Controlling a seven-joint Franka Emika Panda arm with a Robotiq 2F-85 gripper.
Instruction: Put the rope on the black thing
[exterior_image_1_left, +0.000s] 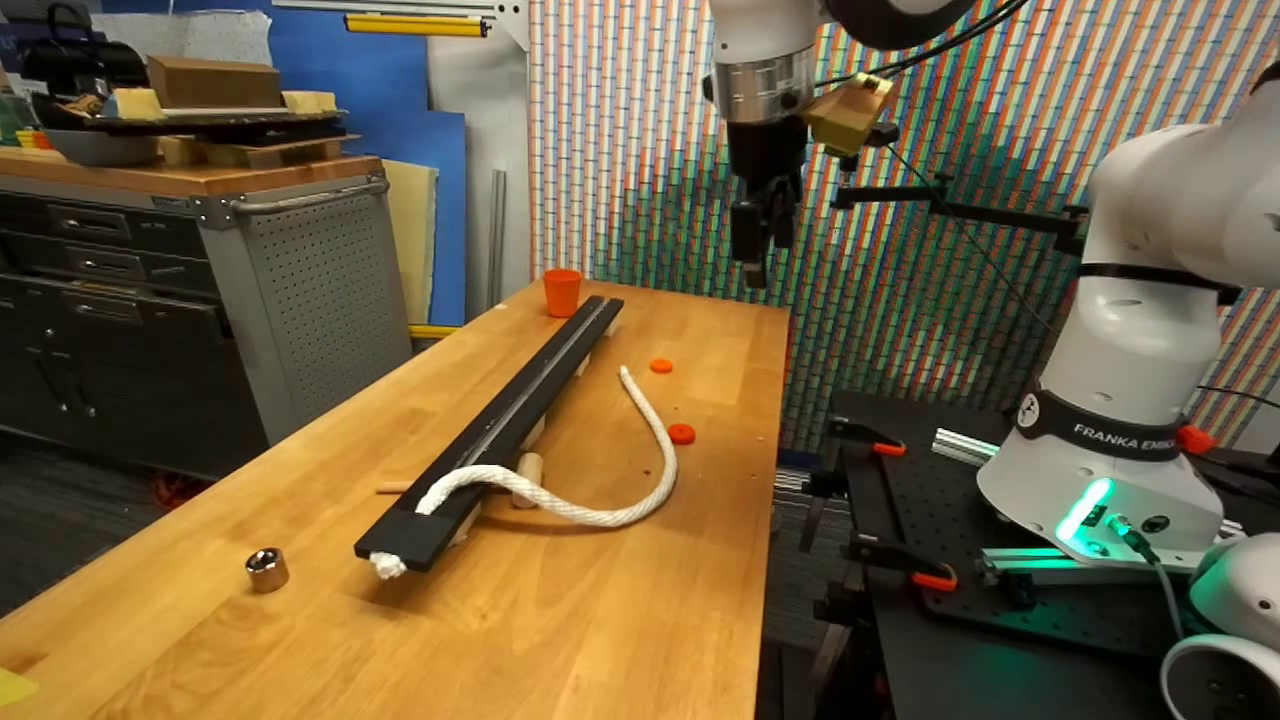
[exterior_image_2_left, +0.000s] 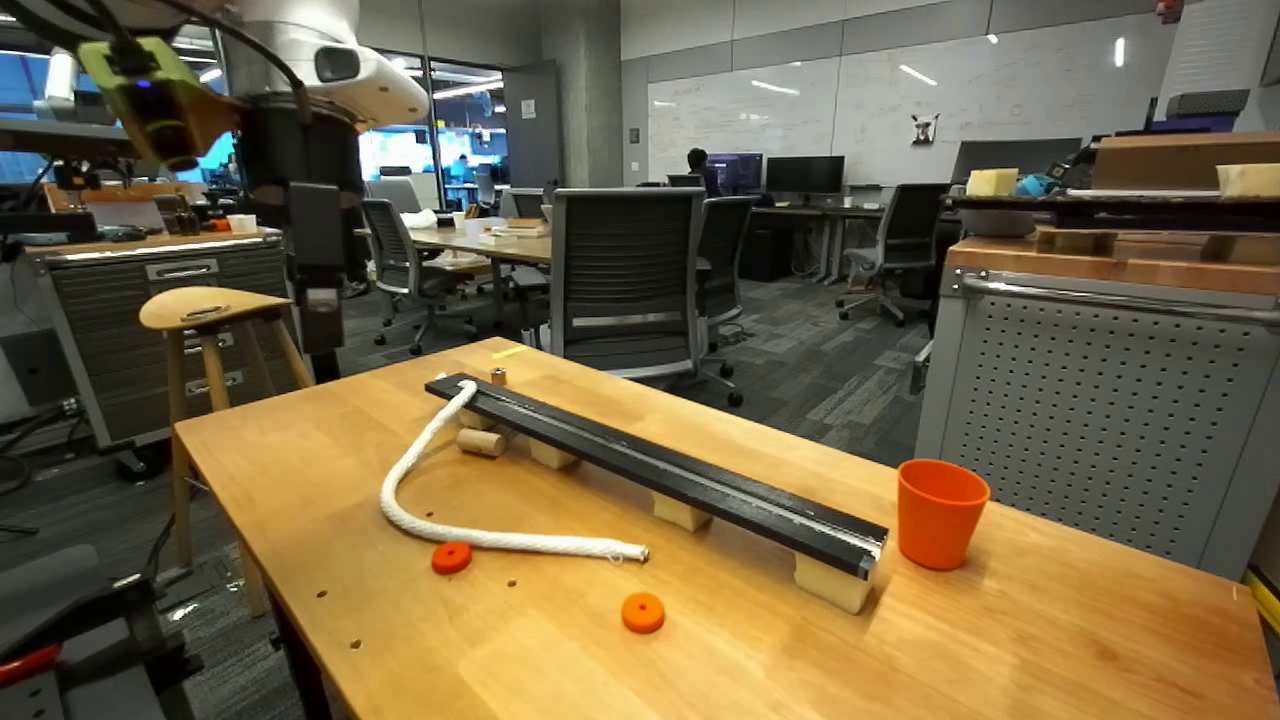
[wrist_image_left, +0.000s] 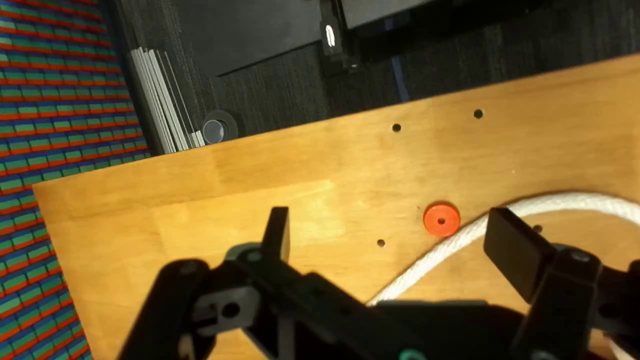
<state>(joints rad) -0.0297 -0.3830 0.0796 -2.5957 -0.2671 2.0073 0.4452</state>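
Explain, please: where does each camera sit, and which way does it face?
Wrist view: mounted above the open end effector, which shows in front, looking down at the table.
An exterior view: facing along the black bar from past the end the rope touches; arm, end effector and base show.
An exterior view: from near the orange cup, facing office chairs; arm and end effector show, upper left.
Both exterior views share rope, black bar and orange cup.
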